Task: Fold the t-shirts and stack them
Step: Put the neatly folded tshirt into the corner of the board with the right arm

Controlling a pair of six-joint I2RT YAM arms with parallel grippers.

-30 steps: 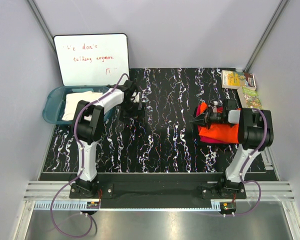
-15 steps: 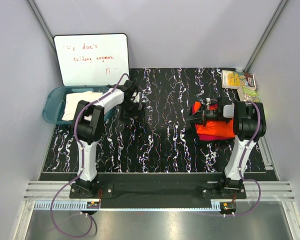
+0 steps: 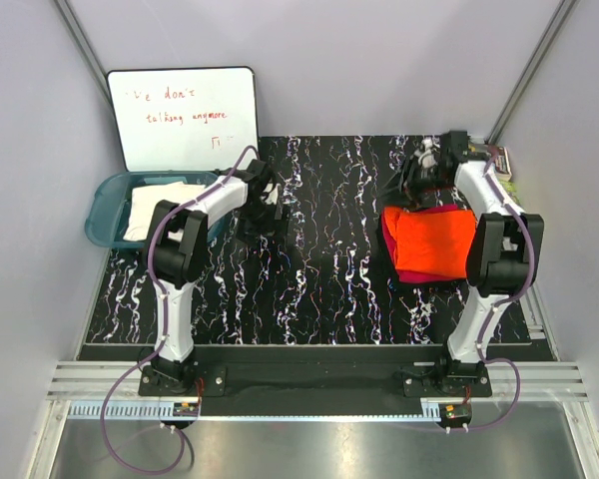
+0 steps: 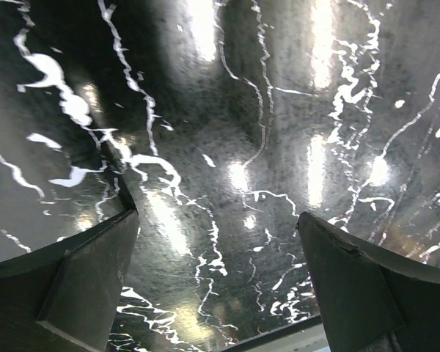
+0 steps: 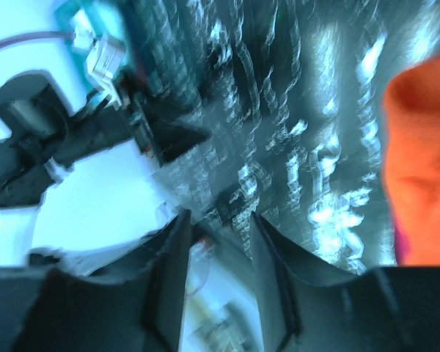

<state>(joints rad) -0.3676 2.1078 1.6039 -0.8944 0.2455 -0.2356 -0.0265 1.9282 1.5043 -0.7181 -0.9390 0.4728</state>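
Orange t-shirt (image 3: 434,238) on pink t-shirt (image 3: 417,275), right middle | looks soft, light, floppy; pinch a corner | left gripper (image 4: 216,220) wide open, empty | right gripper (image 5: 218,227) partly open, empty

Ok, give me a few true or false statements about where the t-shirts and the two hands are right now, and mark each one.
1. The orange t-shirt lies folded on top of the magenta-pink t-shirt. True.
2. The cream-white t-shirt is on that stack too. False: it lies in the teal tub at the left side of the table.
3. The left hand is open over bare table, with nothing in it. True.
4. The right hand is gripping the orange t-shirt. False: it is clear of the shirt, toward the far edge of the table, with nothing between its fingers.
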